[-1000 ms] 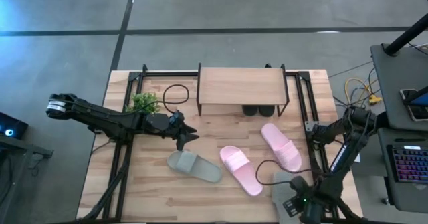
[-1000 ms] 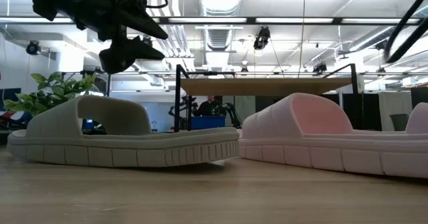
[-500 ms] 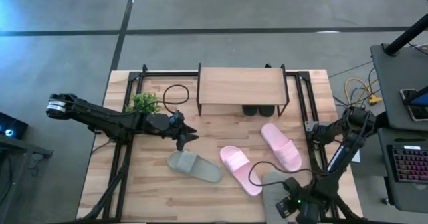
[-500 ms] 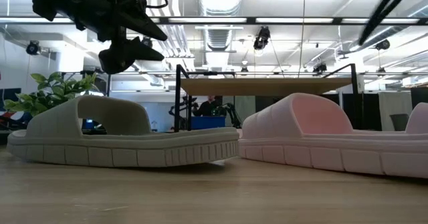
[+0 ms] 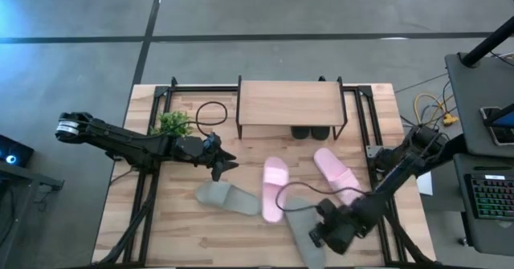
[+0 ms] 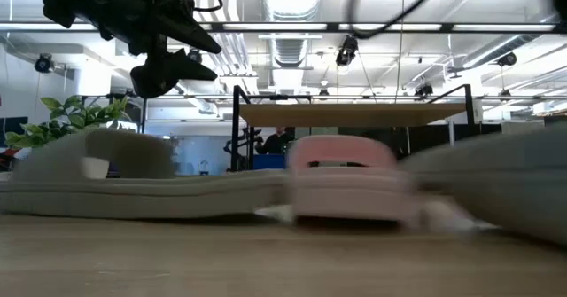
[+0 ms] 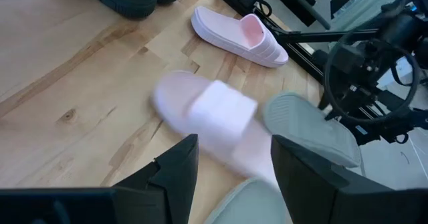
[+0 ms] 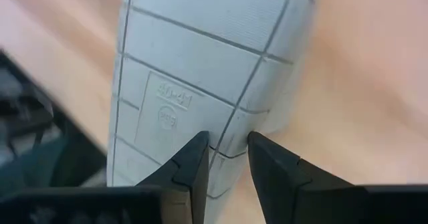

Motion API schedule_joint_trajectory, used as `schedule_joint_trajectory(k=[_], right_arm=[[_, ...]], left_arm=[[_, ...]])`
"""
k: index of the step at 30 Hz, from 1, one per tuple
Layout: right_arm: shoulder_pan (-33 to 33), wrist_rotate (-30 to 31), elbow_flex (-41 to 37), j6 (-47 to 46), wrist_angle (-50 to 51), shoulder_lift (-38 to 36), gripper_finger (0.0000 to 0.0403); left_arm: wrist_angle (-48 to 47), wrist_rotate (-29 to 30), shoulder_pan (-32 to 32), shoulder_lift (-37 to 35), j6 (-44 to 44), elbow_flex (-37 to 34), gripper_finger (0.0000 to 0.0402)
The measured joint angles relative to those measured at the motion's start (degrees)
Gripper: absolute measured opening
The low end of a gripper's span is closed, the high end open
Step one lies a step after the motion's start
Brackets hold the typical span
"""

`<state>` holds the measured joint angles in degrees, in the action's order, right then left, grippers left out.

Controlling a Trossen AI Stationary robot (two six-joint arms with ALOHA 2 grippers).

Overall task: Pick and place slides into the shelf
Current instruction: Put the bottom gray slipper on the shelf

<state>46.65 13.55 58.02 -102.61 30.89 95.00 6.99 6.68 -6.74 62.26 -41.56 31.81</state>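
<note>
We see right gripper (image 5: 321,235) at table's front edge clamped on grey slide (image 5: 303,225), ribbed sole facing wrist camera. Left gripper (image 5: 225,166) hovers released over second grey slide (image 5: 229,197). Pink slide (image 5: 273,189) lies blurred between them. Shelf (image 5: 291,104) at rear.

Grey slide sole (image 8: 200,70): small raised marks sit in a box on the underside. They look like a size, maybe "40-41", but they are blurry.
Round mark under it: a little circle stamp, too blurry to read.
Pink slides: no words show.
Shelf: no words show.
Worktop: no words show.
Room behind: no signs can be read.
</note>
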Motion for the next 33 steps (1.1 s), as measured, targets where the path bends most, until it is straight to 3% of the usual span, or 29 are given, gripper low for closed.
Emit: schedule_joint_trajectory(k=[8, 13, 20, 23, 28, 33], right_arm=[[-9.9, 1.1, 0.8, 13.9, -0.3, 0.0, 0.0095], [-12.7, 2.1, 1.7, 18.3, 0.2, -0.4, 0.0097], [-12.8, 11.1, 2.4, 19.1, 0.2, -4.7, 0.0093], [-12.7, 9.7, 2.4, 21.7, 0.2, -6.3, 0.0093], [-11.5, 2.0, 2.4, 25.0, 0.4, -6.1, 0.0093], [-10.4, -3.0, 2.3, 22.0, 1.4, -5.3, 0.0097]], left_arm=[[0.0, -0.3, 0.0, 0.0, 0.0, 0.0, 0.0173], [0.0, -0.4, 0.0, 0.0, 0.0, 0.0, 0.0173], [-0.1, -0.7, 0.0, 0.0, 0.0, 0.0, 0.0173], [-0.4, -0.7, 0.0, 0.0, 0.0, 0.0, 0.0173], [-0.4, -0.7, 0.0, 0.0, 0.0, 0.0, 0.0173], [-0.4, -0.9, 0.0, 0.0, 0.0, 0.0, 0.0173]])
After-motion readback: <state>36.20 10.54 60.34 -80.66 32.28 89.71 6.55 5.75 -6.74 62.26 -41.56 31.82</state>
